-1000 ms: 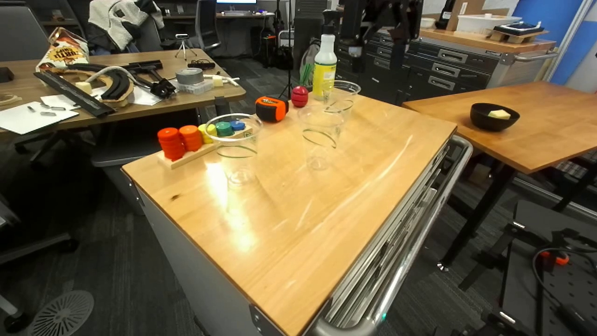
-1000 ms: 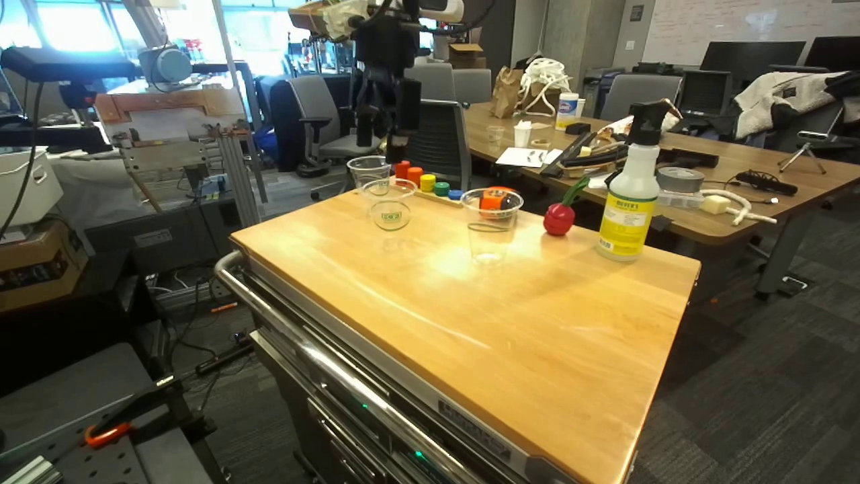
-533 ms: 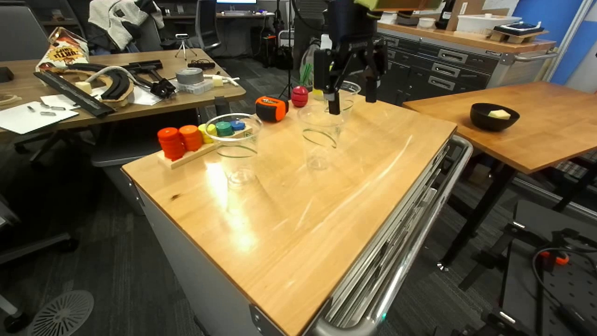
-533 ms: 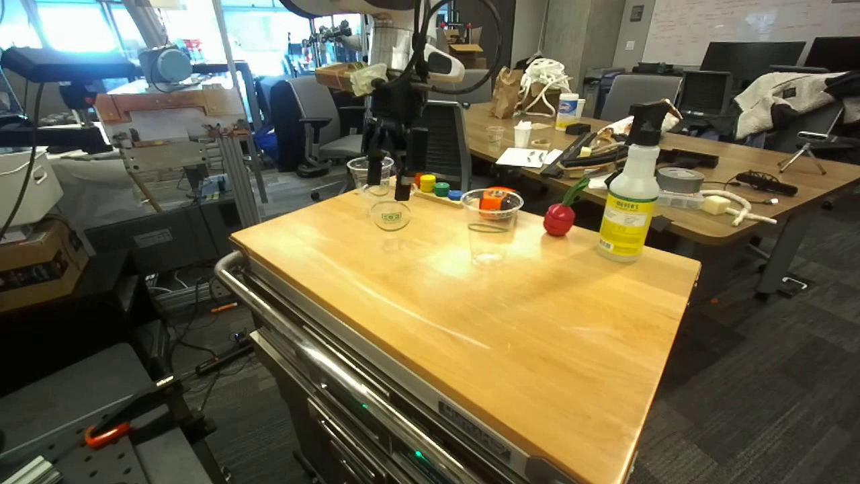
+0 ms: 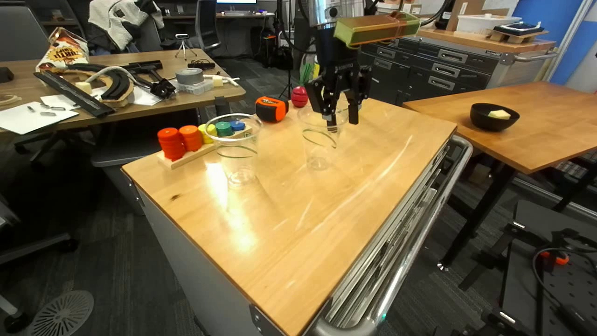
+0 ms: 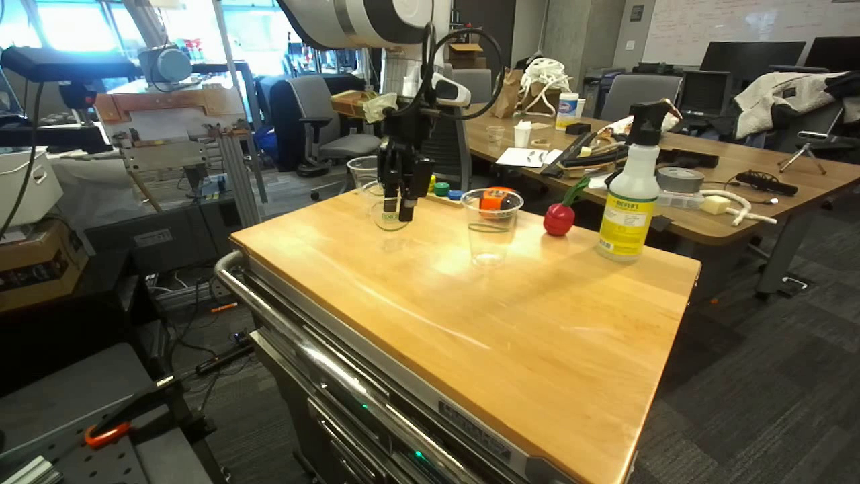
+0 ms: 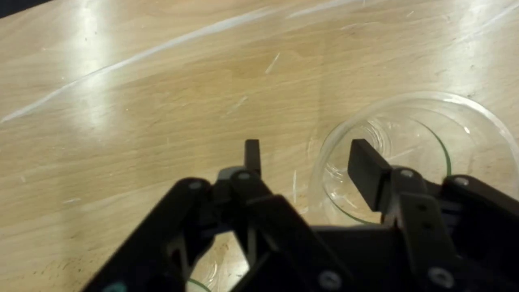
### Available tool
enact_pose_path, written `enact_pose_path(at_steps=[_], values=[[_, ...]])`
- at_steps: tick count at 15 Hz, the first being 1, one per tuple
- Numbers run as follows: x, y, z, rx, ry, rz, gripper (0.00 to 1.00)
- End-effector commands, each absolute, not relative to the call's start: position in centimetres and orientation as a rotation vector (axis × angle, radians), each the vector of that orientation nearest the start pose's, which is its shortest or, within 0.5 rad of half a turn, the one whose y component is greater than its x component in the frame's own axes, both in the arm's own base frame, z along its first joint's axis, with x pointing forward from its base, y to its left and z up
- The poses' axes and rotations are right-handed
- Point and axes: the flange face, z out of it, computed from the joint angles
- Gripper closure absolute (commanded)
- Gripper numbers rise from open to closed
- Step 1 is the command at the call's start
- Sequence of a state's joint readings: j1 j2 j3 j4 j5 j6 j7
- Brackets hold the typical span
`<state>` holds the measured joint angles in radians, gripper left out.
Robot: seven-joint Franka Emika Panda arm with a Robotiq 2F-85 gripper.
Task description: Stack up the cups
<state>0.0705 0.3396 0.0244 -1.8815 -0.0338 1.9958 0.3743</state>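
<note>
Three clear, upright cups stand on the wooden cart top. In both exterior views, my open gripper (image 5: 343, 122) (image 6: 398, 210) points down at the rim of the middle cup (image 5: 317, 144) (image 6: 383, 222). In the wrist view, the gripper (image 7: 308, 162) has one finger over a cup's mouth (image 7: 425, 138) and the other outside its rim. I cannot tell how deep that finger reaches. Another cup (image 5: 237, 149) stands near the coloured blocks and is partly covered in an exterior view (image 6: 361, 175). The third cup (image 6: 490, 235) is mostly hidden behind the gripper elsewhere. Part of a cup (image 7: 198, 284) shows low in the wrist view.
A board of coloured blocks (image 5: 186, 144), an orange tape measure (image 5: 272, 109) and a red radish-like thing (image 6: 559, 219) stand along one side of the cart top. A spray bottle (image 6: 628, 208) stands near a corner. A metal handle (image 6: 336, 366) runs along one edge.
My gripper has come down from high above the cart to the middle cup's rim. Its fingertips look closer together than half a second ago. The cups have not moved.
</note>
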Motion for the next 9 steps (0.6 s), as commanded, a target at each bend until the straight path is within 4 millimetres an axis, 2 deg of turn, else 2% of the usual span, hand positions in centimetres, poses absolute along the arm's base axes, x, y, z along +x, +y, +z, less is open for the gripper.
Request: enact_pose_path(at_steps=[1, 4, 5, 9], values=[[60.9, 5.8, 31.7, -3.165, 0.475, 0.249, 0.73], [60.9, 6.1, 32.0, -3.162, 0.501, 0.2, 0.96], [60.8, 6.3, 32.2, -3.152, 0.512, 0.201, 1.0], [60.4, 6.1, 33.0, -3.107, 0.569, 0.206, 0.99]])
